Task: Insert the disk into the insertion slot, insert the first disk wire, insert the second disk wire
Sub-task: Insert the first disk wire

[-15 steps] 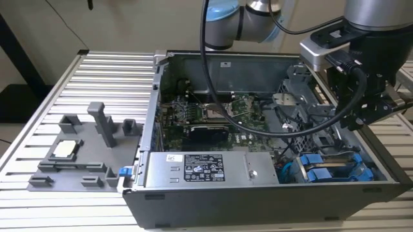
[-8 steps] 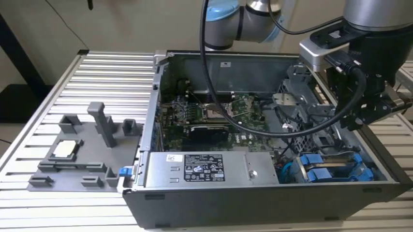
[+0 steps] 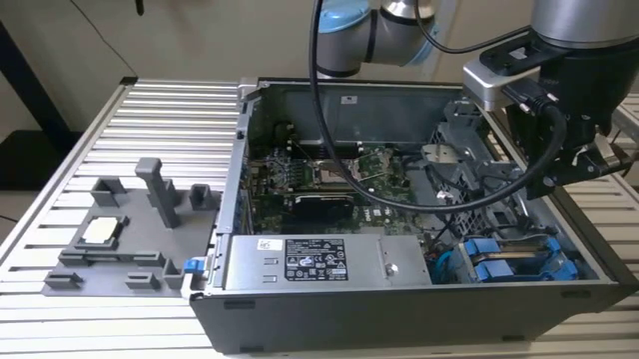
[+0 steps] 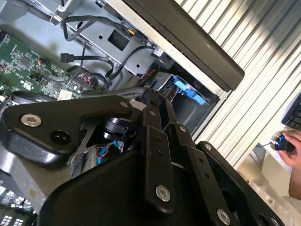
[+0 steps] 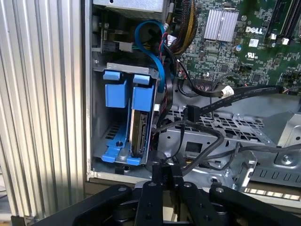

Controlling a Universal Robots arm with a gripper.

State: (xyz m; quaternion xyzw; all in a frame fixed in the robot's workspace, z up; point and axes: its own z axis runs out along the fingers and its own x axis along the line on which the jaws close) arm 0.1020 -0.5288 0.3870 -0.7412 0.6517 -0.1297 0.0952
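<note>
The disk point(image 5: 138, 129) stands on edge inside the insertion slot point(image 5: 123, 69), a grey sheet-metal bay at the case corner. It is held in a blue carrier point(image 5: 141, 96), with another blue carrier point(image 5: 115, 92) beside it. In the exterior view the bay point(image 3: 511, 258) is at the case's near right corner. My gripper point(image 5: 164, 170) hovers over the case's right side point(image 3: 577, 173), just beside the bay, with its black fingers point(image 4: 153, 101) closed together. A loose black wire with a connector point(image 5: 188, 113) loops right at the fingertips; I cannot tell whether it is pinched.
A blue cable point(image 5: 157, 61) arcs over the bay. The motherboard point(image 3: 319, 176) and a grey labelled power-supply box point(image 3: 314, 262) are in the case. A grey fixture point(image 3: 120, 224) sits on the ribbed table point(image 3: 160, 120). A person's hand point(image 4: 289, 146) rests off the table.
</note>
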